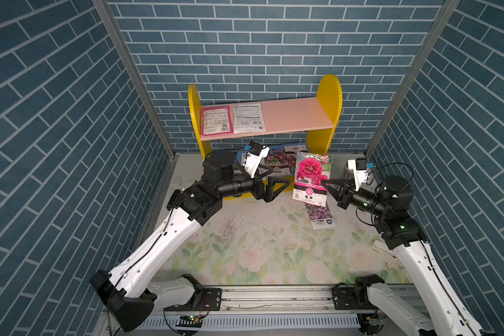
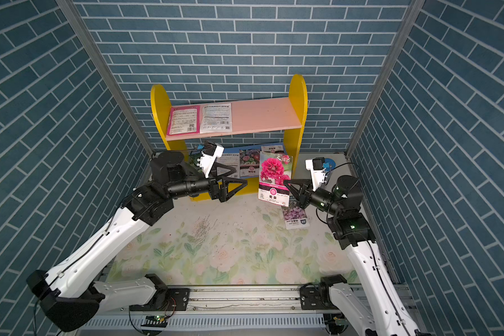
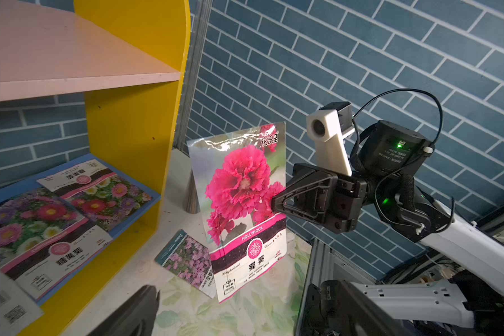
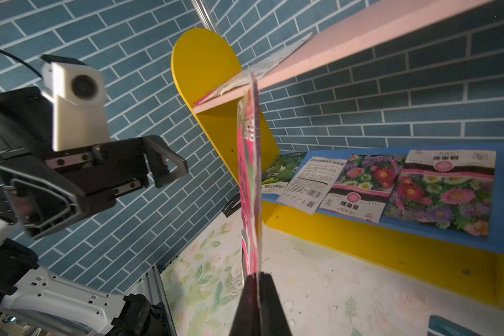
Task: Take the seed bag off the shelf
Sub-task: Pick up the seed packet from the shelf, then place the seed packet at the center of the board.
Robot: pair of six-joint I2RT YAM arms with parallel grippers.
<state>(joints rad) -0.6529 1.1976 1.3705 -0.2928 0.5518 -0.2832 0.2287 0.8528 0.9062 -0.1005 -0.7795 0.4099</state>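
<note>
A seed bag with a big pink hollyhock hangs upright in the air just before the shelf's right yellow side panel, off its boards. My right gripper is shut on the bag's right edge; the right wrist view shows the bag edge-on, pinched at my right gripper. My left gripper stands open and holds nothing, a short way left of the bag and in front of the blue lower board. In the left wrist view the bag faces the camera, with my right gripper on it.
Two bags lie face-down at the left of the pink upper board. Several flower bags lie on the blue lower board. A purple-flower bag lies on the floral table under the held bag. Brick-patterned walls close in on three sides.
</note>
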